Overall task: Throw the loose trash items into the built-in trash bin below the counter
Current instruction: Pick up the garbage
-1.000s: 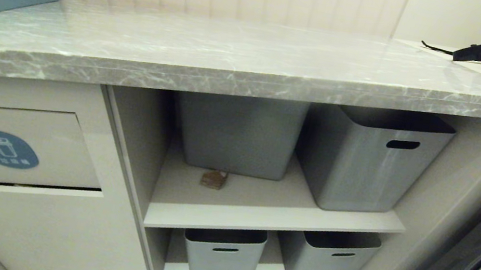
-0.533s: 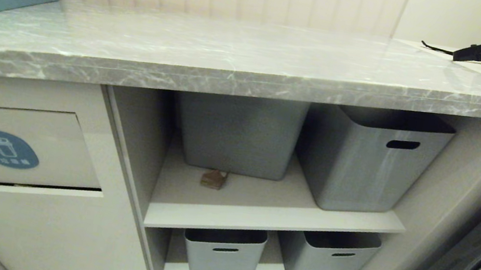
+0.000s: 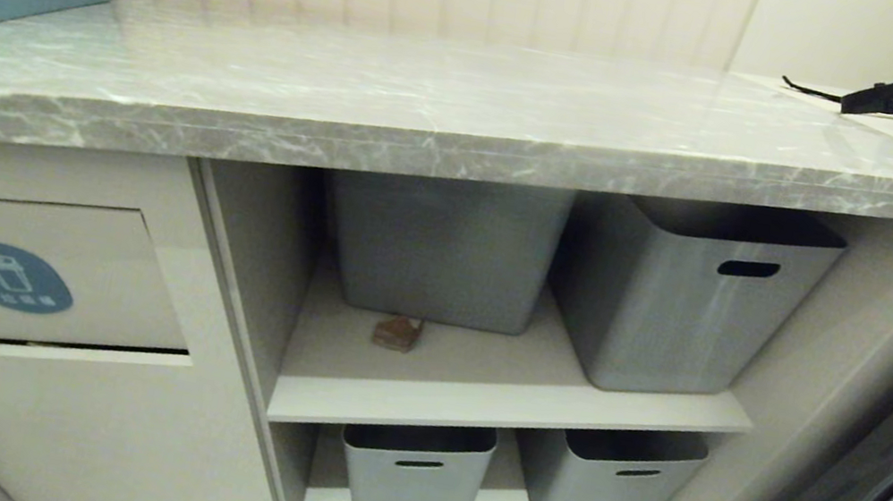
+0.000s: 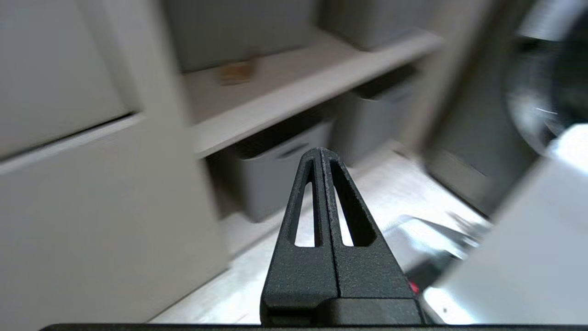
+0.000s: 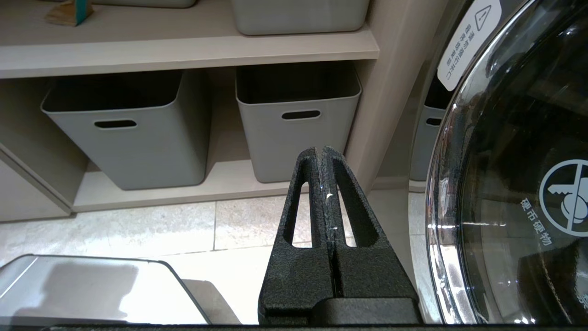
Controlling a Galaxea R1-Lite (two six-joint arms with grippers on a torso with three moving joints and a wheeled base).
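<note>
— Well, that cardboard scrap point(image 3: 397, 332) on the upper shelf point(image 3: 479, 383), just before the grey tub point(image 3: 443, 245), looks light and stiff; pinch a raised torn edge.
— And the grippers?
— Left gripper point(image 4: 320, 154) pressed together, empty; right gripper point(image 5: 320, 152) too, well above the floor.
— Anything changed?
— Nothing from above: scrap unmoved, the bin flap point(image 3: 29, 276) equally ajar.

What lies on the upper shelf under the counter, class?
On the upper shelf lie one brown cardboard scrap and, behind it, two grey tubs. The tubs' contents and the shelf behind them are hidden.
</note>
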